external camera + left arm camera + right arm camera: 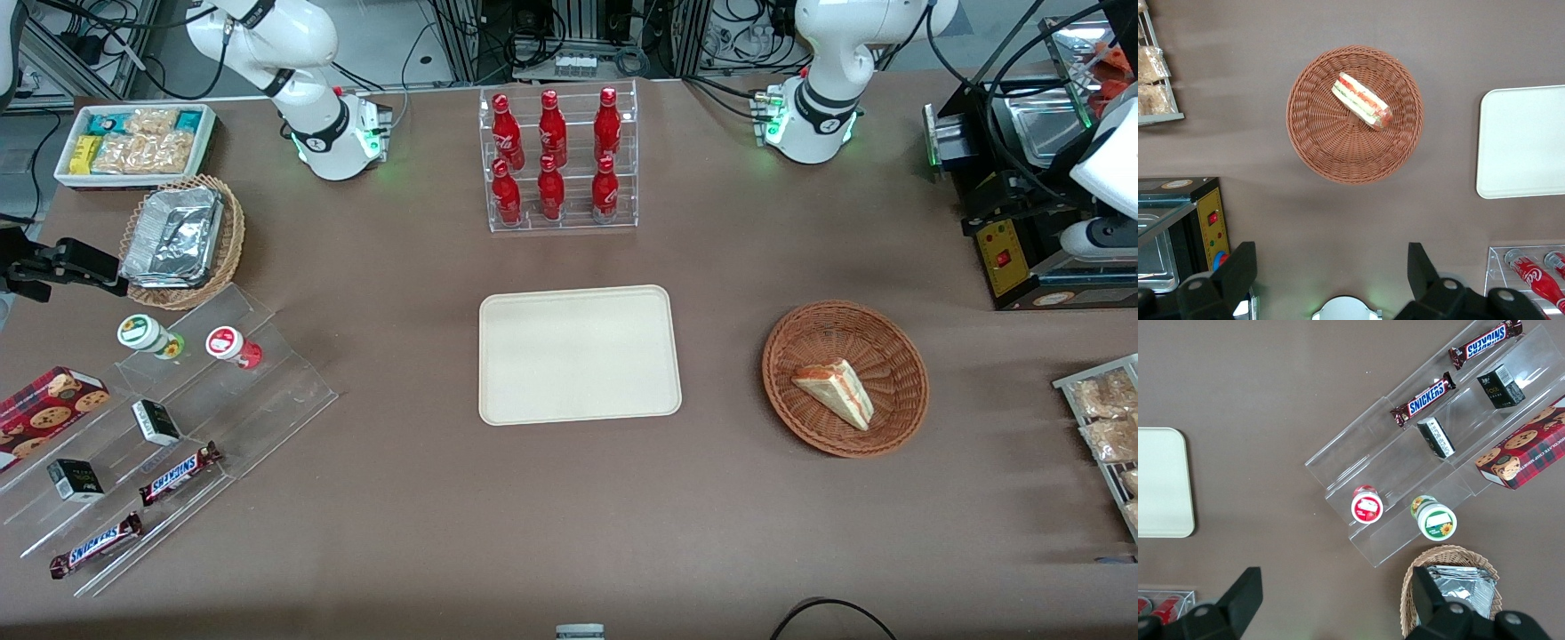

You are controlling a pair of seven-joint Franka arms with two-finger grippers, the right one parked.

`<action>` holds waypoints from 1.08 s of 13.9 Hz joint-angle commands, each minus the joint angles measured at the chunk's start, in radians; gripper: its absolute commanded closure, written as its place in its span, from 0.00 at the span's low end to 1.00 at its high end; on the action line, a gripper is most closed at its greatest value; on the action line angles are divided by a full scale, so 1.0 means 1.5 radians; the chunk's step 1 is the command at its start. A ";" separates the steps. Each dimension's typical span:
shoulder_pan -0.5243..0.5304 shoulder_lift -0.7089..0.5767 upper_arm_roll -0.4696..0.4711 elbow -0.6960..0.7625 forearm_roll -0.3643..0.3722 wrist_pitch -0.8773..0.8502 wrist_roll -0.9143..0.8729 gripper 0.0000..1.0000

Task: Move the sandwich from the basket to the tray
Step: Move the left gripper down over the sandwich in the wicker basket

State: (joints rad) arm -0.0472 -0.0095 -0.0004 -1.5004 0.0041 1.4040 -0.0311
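With our gripper (1331,277) spread wide, high above the basket (1355,113), we'd pinch the probably soft, light sandwich (1361,100) gently across its bread faces.

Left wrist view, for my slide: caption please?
Open gripper hovers high above the sandwich in its basket; tray bare.

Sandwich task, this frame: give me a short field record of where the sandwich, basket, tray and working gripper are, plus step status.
sandwich: lying in the basket, untouched
basket: on the table beside the tray, toward the working arm's end
tray: mid-table, nothing on it, nearer the front camera than the bottle rack
gripper: open, high above the table, clear of the basket, holding nothing
contact: none between gripper and sandwich
step status: pick not yet begun; sandwich not on tray
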 commanded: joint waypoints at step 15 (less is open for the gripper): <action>-0.029 0.117 -0.013 -0.212 -0.009 0.394 -0.217 0.00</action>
State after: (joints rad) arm -0.0637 0.1883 -0.0211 -1.7378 0.0031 1.9000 -0.2637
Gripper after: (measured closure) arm 0.000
